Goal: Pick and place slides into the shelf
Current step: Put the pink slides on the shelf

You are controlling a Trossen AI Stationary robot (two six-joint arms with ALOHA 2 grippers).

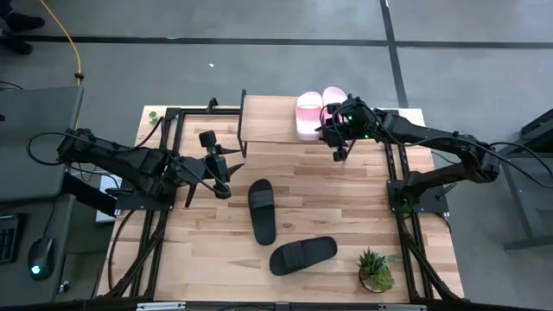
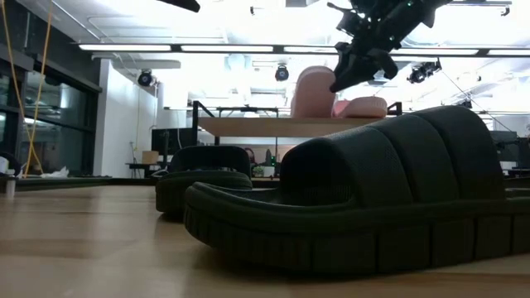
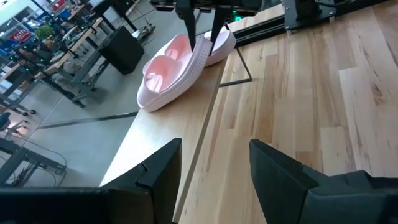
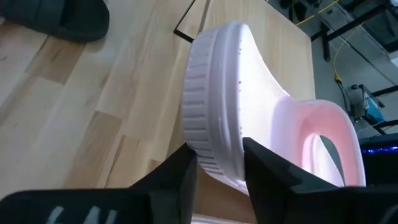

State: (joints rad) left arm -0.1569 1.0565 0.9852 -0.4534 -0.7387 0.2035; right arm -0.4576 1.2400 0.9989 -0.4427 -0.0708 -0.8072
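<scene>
Right pincer point(image 1: 337, 136): at the shelf's right front corner, fingers parted about the heel rim of a pink slide point(image 4: 261, 124); the right wrist view shows the rim between them, whether pressed or just let go cannot be told.

Desk point(image 1: 346, 207): light wood, carries all items below.

Shelf point(image 1: 268, 119): low rack at the desk's far edge; the landmark for this entry.

Left pincer point(image 1: 220, 177): off the shelf's left front corner, fingers partly open, nothing between them. Waiting.

Black slides, two: first black slide point(image 1: 262, 210) in front of the shelf, toward the desk's middle; second black slide point(image 1: 302, 255) farther from the shelf, lying crosswise.

Pink slides, two: the gripped one point(image 1: 308, 115) on the shelf's right end, overhanging the front edge; second pink slide point(image 1: 333, 97) touching it, also on the right end.

Plant point(image 1: 376, 269): small, well apart from the shelf.

Handling note: placing appears nearly done. Best to seat the sole flat and fully on the board before withdrawing, then lift straight off the heel so the neighbour is not nudged.
</scene>
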